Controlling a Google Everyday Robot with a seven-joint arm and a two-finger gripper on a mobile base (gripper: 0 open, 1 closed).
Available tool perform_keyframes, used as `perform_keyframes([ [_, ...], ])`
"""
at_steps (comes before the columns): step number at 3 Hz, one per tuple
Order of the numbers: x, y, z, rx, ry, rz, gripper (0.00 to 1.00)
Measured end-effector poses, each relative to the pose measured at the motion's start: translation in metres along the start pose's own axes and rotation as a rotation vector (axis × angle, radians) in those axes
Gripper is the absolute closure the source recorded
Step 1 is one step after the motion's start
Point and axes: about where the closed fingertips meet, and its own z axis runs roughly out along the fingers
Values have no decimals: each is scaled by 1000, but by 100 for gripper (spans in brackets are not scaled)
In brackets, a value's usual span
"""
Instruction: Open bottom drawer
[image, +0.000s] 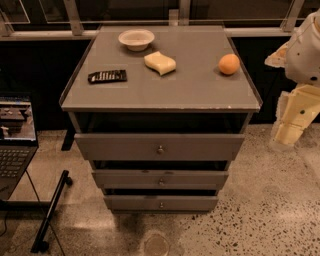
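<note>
Three grey drawers are stacked in the cabinet (160, 95). Your bottom drawer (130, 203), the slimmest, sits just above the floor w/ a small knob (161, 204) at centre. The gripper (291, 127) hangs to the right, well apart from the cabinet. You cannot tell how open it is, nor any hold.

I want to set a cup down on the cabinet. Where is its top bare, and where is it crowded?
The front strip of the cabinet top, from the black flat item and the orange down to the front edge, is bare. The back half is crowded, with the bowl and the sponge. The gripper hangs to the right of the cabinet, off the top.
</note>
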Motion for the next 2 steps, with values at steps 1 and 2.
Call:
perform_keyframes([
  [1,0,0,0,0,0,0,0],
  [2,8,13,5,31,-30,48,0],
])
